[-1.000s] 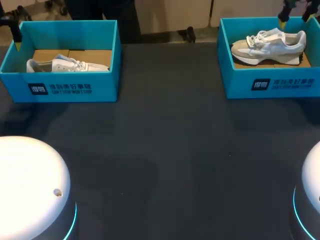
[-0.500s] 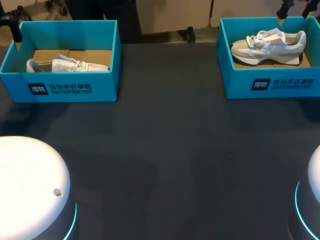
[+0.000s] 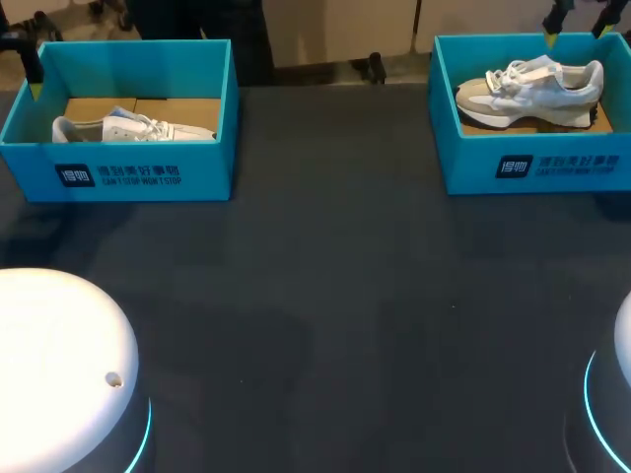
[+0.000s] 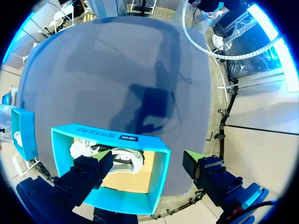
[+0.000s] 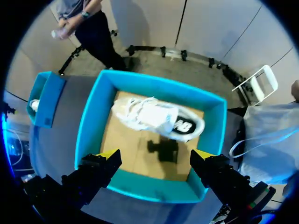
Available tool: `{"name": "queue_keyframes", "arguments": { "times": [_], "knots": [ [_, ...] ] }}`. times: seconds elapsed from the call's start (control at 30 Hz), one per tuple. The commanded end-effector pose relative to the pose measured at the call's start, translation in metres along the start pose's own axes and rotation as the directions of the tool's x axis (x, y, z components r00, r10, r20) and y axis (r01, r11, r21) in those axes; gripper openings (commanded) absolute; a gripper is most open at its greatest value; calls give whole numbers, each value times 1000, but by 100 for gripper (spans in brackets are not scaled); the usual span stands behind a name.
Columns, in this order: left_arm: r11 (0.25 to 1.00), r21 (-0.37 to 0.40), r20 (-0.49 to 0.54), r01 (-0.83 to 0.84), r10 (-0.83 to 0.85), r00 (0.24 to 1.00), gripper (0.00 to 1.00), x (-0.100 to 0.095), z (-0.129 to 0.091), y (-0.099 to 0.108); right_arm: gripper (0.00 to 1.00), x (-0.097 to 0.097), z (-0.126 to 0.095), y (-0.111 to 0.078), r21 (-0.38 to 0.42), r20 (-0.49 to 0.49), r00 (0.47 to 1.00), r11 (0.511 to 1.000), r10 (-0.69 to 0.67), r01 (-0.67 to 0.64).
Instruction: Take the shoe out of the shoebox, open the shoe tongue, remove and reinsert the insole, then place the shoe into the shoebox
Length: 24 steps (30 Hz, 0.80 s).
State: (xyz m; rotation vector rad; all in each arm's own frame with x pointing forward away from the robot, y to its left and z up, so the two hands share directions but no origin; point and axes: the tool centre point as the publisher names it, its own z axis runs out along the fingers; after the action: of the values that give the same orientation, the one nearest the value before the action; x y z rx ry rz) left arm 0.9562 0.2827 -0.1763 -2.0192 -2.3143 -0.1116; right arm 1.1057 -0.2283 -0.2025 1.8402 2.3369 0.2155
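Two teal shoeboxes stand at the table's far side. The left shoebox (image 3: 118, 163) holds a white shoe (image 3: 128, 126) lying on its side. My left gripper (image 3: 35, 89) hangs at that box's far left corner; in the left wrist view it (image 4: 147, 161) stands open above the box (image 4: 159, 161), the white shoe (image 4: 121, 156) by one finger. The right shoebox (image 3: 532, 163) holds a beige and white shoe (image 3: 532, 87). My right gripper (image 3: 574, 32) hovers open over its back wall; in the right wrist view it (image 5: 156, 156) is well above the shoe (image 5: 156, 116), touching nothing.
The dark table (image 3: 325, 296) stretches wide between and in front of the boxes. Two white rounded robot bases (image 3: 59, 374) (image 3: 619, 394) sit at the near corners. Each wrist view also shows the other shoebox (image 4: 23, 133) (image 5: 44, 100) farther off.
My right gripper has come down a little above the right shoebox. The left arm, both boxes and both shoes have stayed where they were.
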Motion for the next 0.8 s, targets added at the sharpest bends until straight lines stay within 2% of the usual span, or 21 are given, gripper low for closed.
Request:
{"name": "queue_keyframes", "arguments": {
  "times": [0.03,0.07,0.5,0.63,0.8],
  "knots": [
    [1000,-1,-3,-1,1,1000,100,0,0,-1,100,-17,11,9,-21,32,999,1000,13,-12],
    [1000,-1,-3,-1,1,1000,100,0,0,-1,100,-22,13,10,-6,40,999,999,37,-37],
    [1000,-1,-3,-1,1,1000,100,0,0,-1,100,-22,13,10,-6,40,999,999,37,-37],
    [1000,-1,-3,-1,1,1000,100,0,0,-1,100,-29,28,17,20,69,998,1000,0,-1],
    [1000,-1,-3,-1,1,1000,100,0,0,-1,100,-45,50,14,51,83,996,998,22,-26]
  ]
}}
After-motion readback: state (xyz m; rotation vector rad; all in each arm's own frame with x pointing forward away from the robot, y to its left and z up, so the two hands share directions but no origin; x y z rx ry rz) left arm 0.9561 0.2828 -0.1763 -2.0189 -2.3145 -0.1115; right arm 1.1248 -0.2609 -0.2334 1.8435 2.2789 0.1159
